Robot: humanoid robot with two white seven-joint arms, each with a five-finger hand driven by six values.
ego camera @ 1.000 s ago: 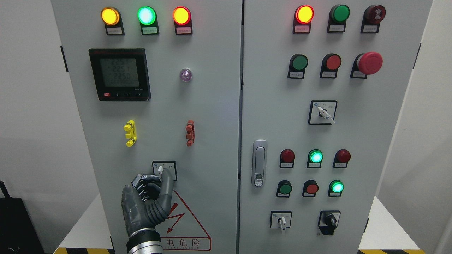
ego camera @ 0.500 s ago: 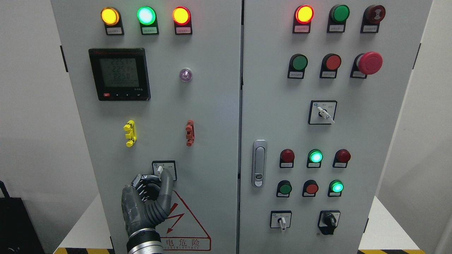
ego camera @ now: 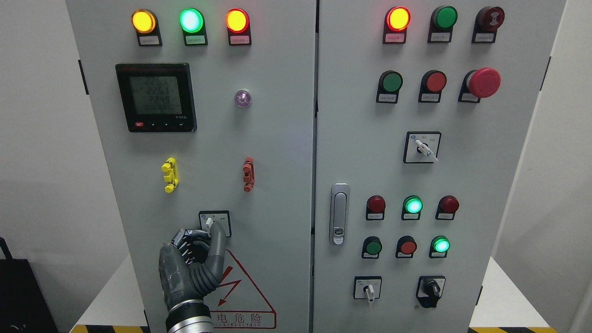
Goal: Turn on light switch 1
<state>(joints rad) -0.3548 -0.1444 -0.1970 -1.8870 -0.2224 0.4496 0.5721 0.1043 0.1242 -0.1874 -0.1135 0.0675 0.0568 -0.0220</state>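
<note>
Small rotary switch [ego camera: 210, 223] with white lever on black-framed square plate, low on left cabinet door, lever tilted slightly left of upright, lower part hidden behind dark robotic fingers

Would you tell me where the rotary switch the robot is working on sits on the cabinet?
In the head view, the rotary switch sits low on the left door, below the yellow clip, with the left hand at its lever.
</note>
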